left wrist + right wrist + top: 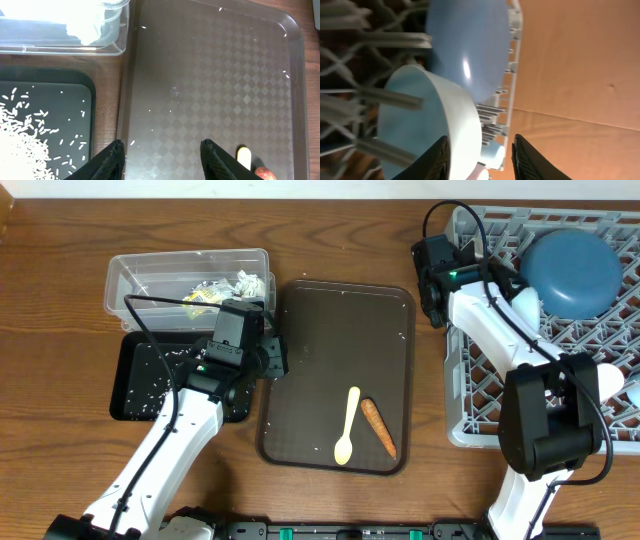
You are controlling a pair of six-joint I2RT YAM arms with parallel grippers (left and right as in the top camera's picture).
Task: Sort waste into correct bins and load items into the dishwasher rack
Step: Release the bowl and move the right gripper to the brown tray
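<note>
Right end effector (481, 159) released, jaws astride bowl (442, 107) rim, rack (462, 415) at 3 o'clock, left end effector (162, 161) released over tray (210, 75)

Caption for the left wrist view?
Open left claw over the brown serving tray, beside a black tray holding loose rice.

The left arm (165, 445) rises from the near edge and slants away to the right, its wrist bent so that the left gripper (162, 155) points down and rightward. Its two dark fingers (107, 160) stand well apart with nothing between them. The right arm (545, 420) stands at the near right, folds at a dark elbow and reaches back and leftward along a white link to the right gripper (480, 157), whose jaws are parted too and seem to clamp nothing, though its wrist view is dim and close.
</note>
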